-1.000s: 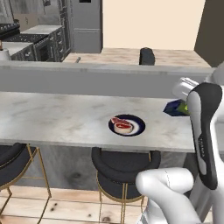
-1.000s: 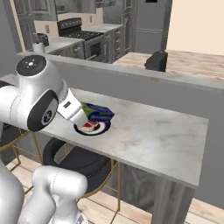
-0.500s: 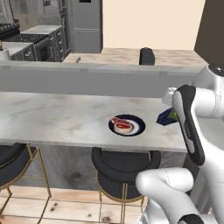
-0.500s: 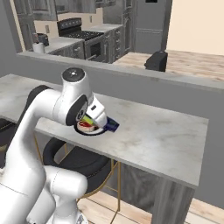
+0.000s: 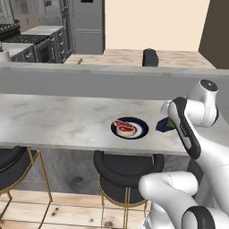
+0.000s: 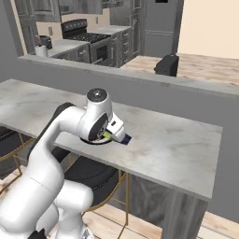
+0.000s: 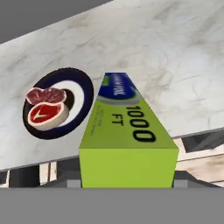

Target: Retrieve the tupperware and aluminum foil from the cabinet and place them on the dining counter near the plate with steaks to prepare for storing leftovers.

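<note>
The dining counter point(image 5: 53, 120) runs long and pale across the room, light grey marbled stone with a raised grey ledge behind it, and from the right side I see its bare stretch reaching toward the far end point(image 6: 182, 149). Beneath it sit black stools point(image 5: 120, 172) on thin gold legs. Beyond the ledge there is a dark stove point(image 6: 81, 30) among grey kitchen units and a tall grey fridge point(image 5: 87, 24).

The white arm bends over the counter edge, its wrist hanging low beside the plate point(image 5: 129, 128). The plate is dark-rimmed with a white centre and carries two red steaks point(image 7: 46, 107).

The aluminum foil point(image 7: 127, 131) is in the gripper point(image 6: 116, 137), held by its lime-green end, which sits closest to the hand camera; the blue part with white lettering points away over the stone. Black print on the green face reads "1000 FT". From the left I see only a dark blue corner of the carton point(image 5: 166, 125) poking out behind the forearm, just to the right of the plate. The fingers are clamped on the carton's sides. The far blue end lies just beside the plate rim; I cannot tell whether it touches the stone.
</note>
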